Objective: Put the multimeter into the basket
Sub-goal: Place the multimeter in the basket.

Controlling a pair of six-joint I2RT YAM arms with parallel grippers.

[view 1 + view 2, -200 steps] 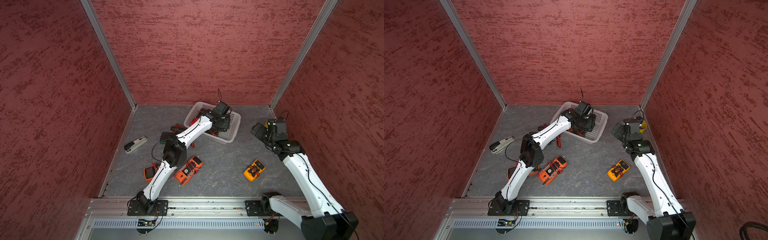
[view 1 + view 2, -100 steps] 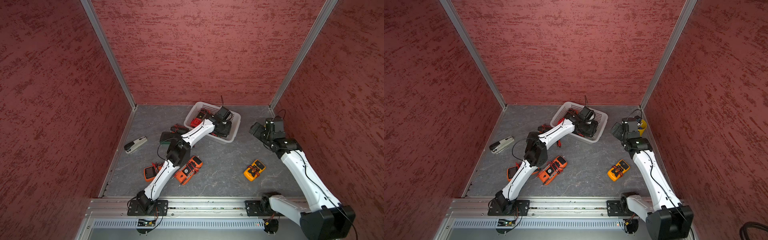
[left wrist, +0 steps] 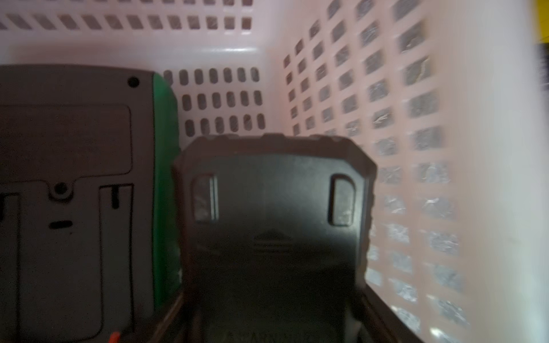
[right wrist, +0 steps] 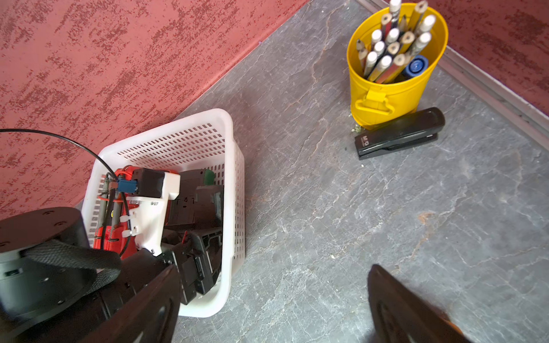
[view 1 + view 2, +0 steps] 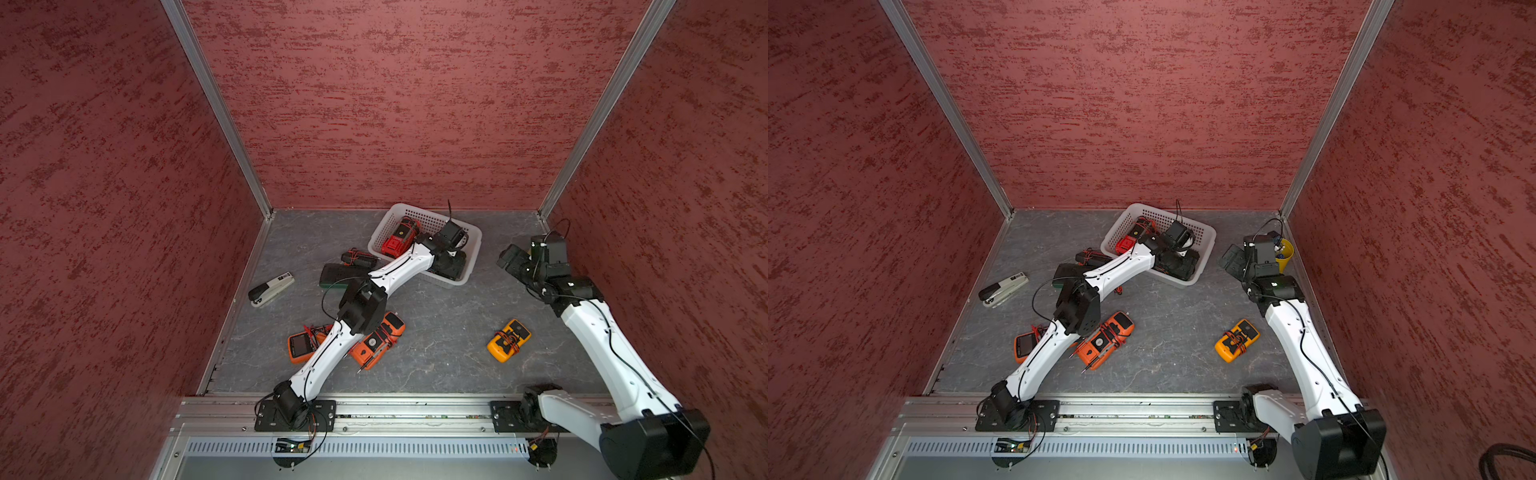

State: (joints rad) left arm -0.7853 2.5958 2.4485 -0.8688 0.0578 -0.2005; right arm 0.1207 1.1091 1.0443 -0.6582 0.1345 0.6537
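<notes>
The left fingers [image 4: 208,261] reach down inside the basket [image 4: 178,142], at the end nearest the right arm. Under them is the black multimeter [image 3: 273,222], back-up within the basket and close to its perforated side wall. I cannot tell whether they clamp it or stand loose of it, as the wrist view shows only the meter's back. Just beside it in the basket sits a green-edged meter [image 3: 74,178], also back-up. A red meter [image 5: 400,239] lies at the basket's opposite end. The right fingers [image 4: 395,306] hang spread wide with nothing between them, above bare tabletop [image 4: 326,208] beside the basket. Well apart from the basket lie a yellow meter [image 5: 508,340] and an orange meter [image 5: 376,343].
</notes>
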